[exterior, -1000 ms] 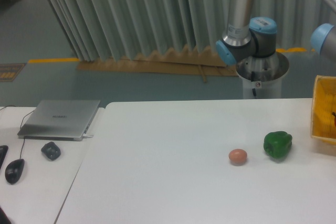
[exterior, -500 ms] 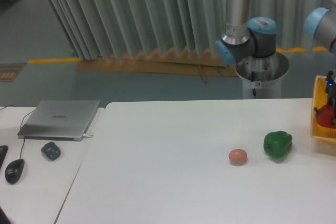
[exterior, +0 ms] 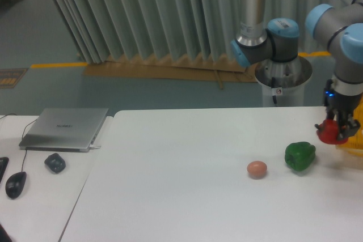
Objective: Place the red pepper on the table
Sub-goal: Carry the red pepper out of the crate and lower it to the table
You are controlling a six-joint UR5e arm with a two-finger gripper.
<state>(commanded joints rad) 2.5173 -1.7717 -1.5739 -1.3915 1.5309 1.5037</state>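
Note:
My gripper [exterior: 338, 127] hangs at the right side of the white table [exterior: 187, 196], shut on the red pepper [exterior: 329, 133]. The pepper is held well above the tabletop, just left of the yellow basket [exterior: 354, 143]. It hangs up and to the right of the green pepper [exterior: 300, 156]. The gripper's fingers cover part of the red pepper's top.
An orange-pink egg-like ball [exterior: 257, 169] lies on the table left of the green pepper. On the adjoining desk at the left are a laptop [exterior: 65, 128], a dark small object [exterior: 55, 163] and a mouse [exterior: 16, 184]. The arm's base [exterior: 282, 80] stands behind the table.
The arm has swung in from the right edge, carrying the red pepper leftward out of the yellow basket to a spot over the table. The green pepper and ball have not moved.

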